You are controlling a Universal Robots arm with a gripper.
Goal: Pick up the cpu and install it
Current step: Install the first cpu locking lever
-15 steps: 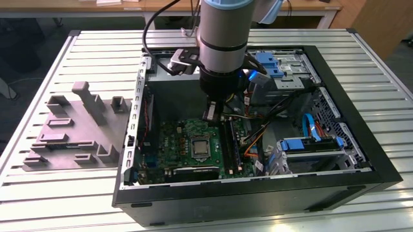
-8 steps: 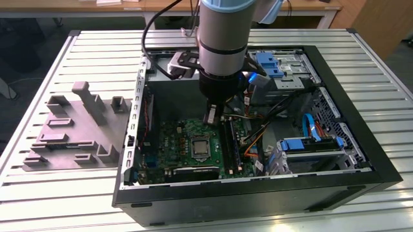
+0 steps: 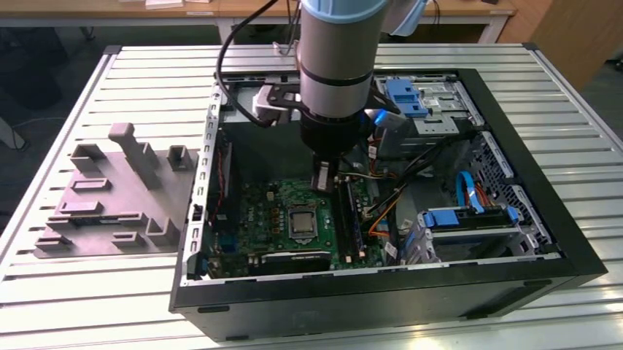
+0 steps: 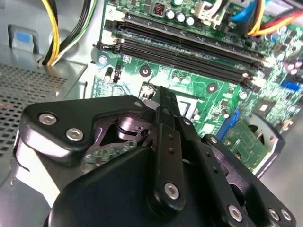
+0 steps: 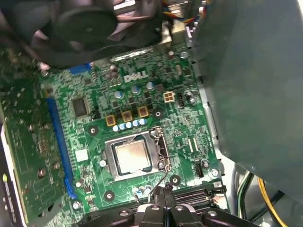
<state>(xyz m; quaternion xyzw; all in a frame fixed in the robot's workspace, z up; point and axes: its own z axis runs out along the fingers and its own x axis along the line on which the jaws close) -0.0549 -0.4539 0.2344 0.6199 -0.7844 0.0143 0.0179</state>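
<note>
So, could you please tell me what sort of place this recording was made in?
Probably a lab or workshop bench for computer assembly: an open computer case lies on a slatted metal table, a grey fixture block sits beside it, and wooden desks stand behind.

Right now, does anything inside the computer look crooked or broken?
Nothing stands out. The cpu lies flat and square in its socket on the green board, and the pincer hangs above the board beside it.

The exterior view looks steeply down from high up at the open computer case (image 3: 389, 219) on the tabletop (image 3: 146, 65). Both wrist views sit close over the green motherboard (image 5: 142, 123), looking along the claw (image 4: 163, 101) from opposite sides.
</note>
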